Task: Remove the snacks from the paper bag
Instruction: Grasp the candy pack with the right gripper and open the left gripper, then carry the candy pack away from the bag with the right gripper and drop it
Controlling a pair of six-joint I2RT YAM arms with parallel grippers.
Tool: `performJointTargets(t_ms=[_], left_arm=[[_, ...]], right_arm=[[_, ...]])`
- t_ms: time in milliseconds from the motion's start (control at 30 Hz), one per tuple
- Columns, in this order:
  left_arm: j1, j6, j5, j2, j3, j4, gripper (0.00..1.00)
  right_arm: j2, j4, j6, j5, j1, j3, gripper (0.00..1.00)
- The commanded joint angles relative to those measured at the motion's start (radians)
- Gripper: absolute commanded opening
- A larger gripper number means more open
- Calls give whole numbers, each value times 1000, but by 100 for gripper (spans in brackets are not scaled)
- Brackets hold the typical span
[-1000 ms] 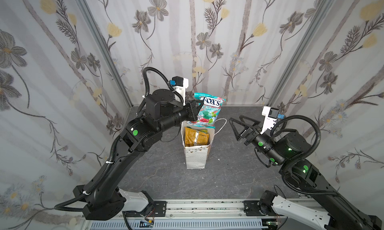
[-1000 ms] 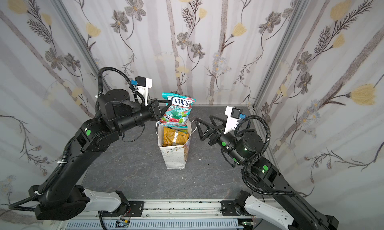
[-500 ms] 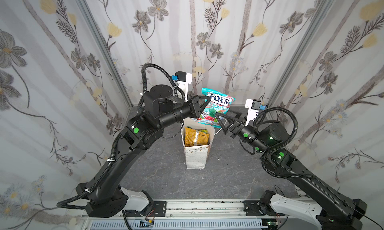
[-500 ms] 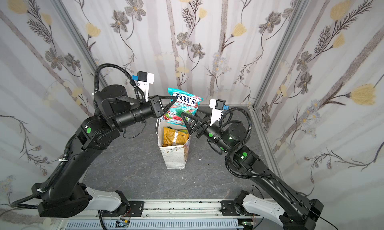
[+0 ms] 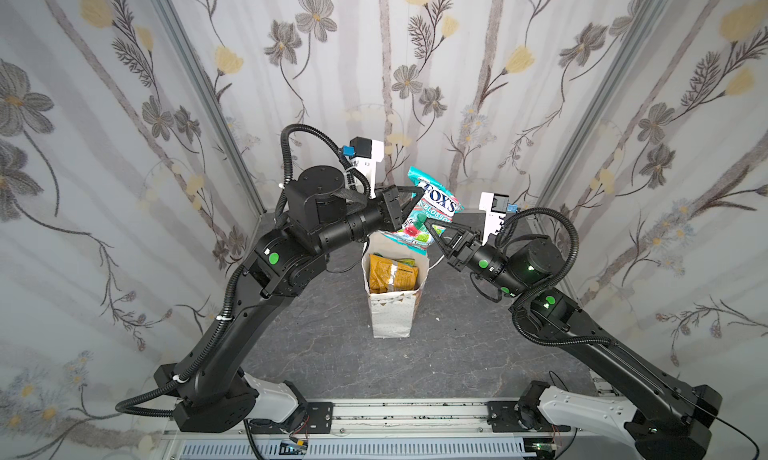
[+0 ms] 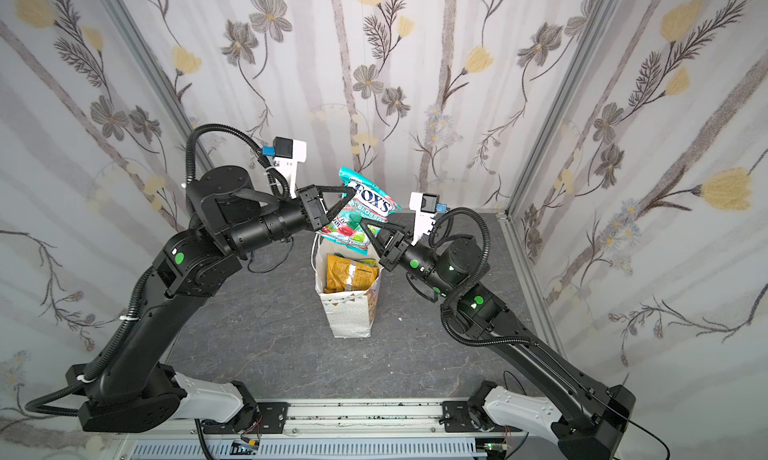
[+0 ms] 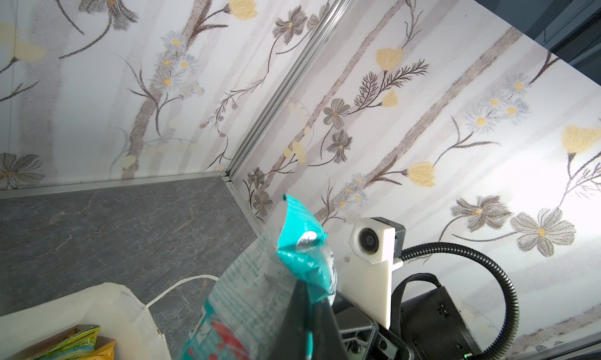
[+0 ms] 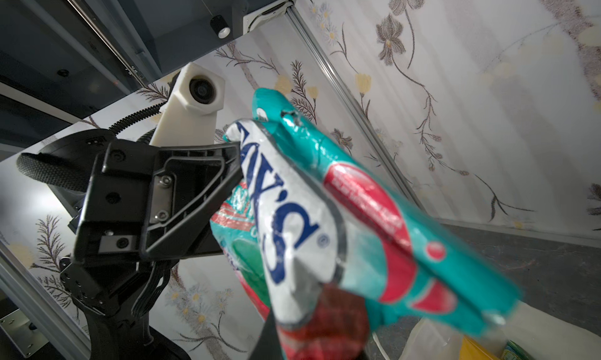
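Observation:
The white paper bag (image 5: 390, 316) (image 6: 351, 316) stands upright mid-table, mouth open. Inside it show a yellow-orange chip bag (image 5: 390, 273) (image 6: 349, 273) and a yellow-green packet edge (image 7: 74, 340). Above the mouth, tilted, hangs a teal FOX'S packet (image 5: 434, 210) (image 6: 368, 212) (image 8: 325, 212). My left gripper (image 5: 419, 191) (image 6: 351, 192) (image 7: 307, 298) is shut on its upper corner. From the other side my right gripper (image 5: 428, 226) (image 6: 363, 223) (image 8: 322, 298) is shut on its lower part. Other snacks in the bag are hidden.
Grey stone-look tabletop (image 5: 457, 354) enclosed by flowered walls on three sides. The bag's white cord handle (image 7: 175, 285) sticks out at its right side. Both arms meet over the bag; a metal rail (image 5: 395, 416) runs along the front edge.
My right gripper has swung in from the right and closed on the teal packet. The left gripper has lifted the packet a little higher above the bag.

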Motion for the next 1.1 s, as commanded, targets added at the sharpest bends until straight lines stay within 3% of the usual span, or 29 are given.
performJointTargets(t_ms=[0,67,333,500,700,933,1067], left_arm=[[-1,19,-35,-14,-16,33,7],[-1,38,-57,-30,-33,34,19],[-1,124,-108,-104,-103,4,43],[0,189,-84,-172,-166,0,56],[-1,337,56,-220,-238,-74,73],[-3,416,52,-284,-344,-169,85],[-9,422,32,-290,-367,-239,97]], right_arm=[[-11,34,15,15,2,2,0],[-17,23,14,20,2,2,0],[-61,-39,-12,47,-19,16,0],[-66,-115,-12,30,-81,54,0],[-57,-194,3,-32,-218,101,0],[-7,-223,50,-142,-443,121,0],[45,-220,65,-194,-554,114,0]])
